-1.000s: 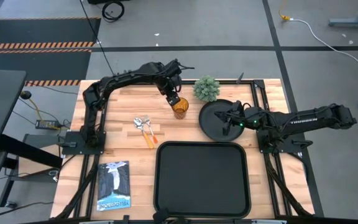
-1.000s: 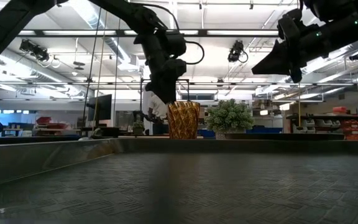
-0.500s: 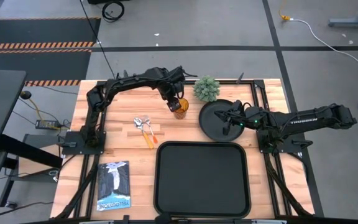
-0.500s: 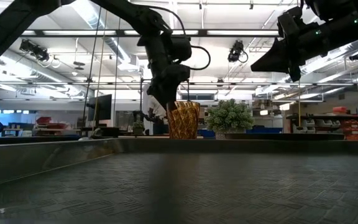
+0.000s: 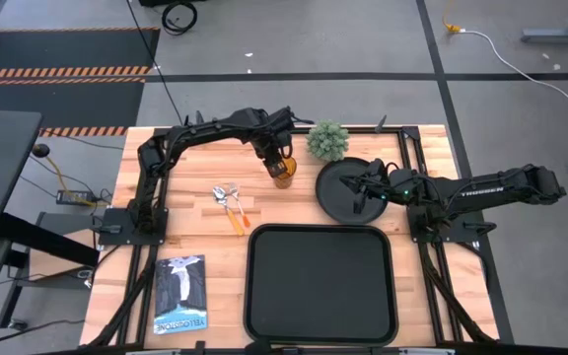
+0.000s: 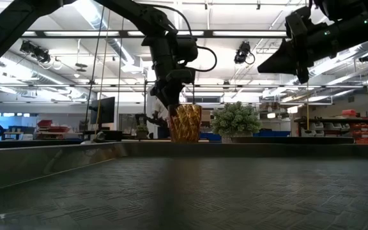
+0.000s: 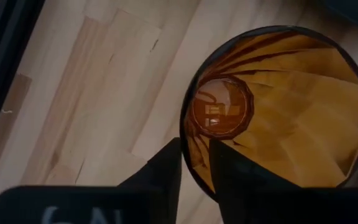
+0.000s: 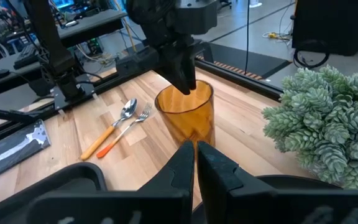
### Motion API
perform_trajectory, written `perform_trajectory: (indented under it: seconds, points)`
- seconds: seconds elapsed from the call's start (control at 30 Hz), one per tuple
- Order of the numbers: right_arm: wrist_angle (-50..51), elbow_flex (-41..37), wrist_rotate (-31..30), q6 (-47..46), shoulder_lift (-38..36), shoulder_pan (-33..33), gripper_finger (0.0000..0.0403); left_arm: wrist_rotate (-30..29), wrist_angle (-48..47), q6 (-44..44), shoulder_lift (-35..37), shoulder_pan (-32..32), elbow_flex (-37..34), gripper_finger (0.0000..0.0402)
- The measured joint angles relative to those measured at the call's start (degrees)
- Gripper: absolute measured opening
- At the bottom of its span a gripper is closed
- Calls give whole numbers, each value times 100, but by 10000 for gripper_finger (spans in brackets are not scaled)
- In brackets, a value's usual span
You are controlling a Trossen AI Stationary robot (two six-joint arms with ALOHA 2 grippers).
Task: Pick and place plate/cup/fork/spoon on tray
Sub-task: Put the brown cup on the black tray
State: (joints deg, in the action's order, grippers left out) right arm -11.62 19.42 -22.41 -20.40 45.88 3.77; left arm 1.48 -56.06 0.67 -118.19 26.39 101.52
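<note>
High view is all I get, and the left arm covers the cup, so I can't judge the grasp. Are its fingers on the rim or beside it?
Observer: On it. The left wrist view shows the left gripper straddling the wall of the cup, with one finger outside and the other inside.
Operator: Is the cup off the table yet?
Observer: No. The right wrist view shows it standing upright on the wooden table.
Operator: Anything inside it?
Observer: Nothing. The left wrist view looks straight down to its bare bottom.
</note>
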Motion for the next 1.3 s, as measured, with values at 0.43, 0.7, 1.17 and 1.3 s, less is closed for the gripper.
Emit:
perform_trajectory:
  seconds: [0.43,0.7,1.17,1.3]
  points:
    - [-34,-2,2,65,-2,0,25,22,-10,142,9,-94,2,16]
    - [-32,-2,2,79,-2,0,25,216,-389,151,9,-267,223,16]
    - [-30,-2,4,109,-2,0,25,305,-1133,76,9,-1460,1199,17]
    - [-30,-2,67,109,-2,0,25,515,-1080,-77,9,-1897,1204,17]
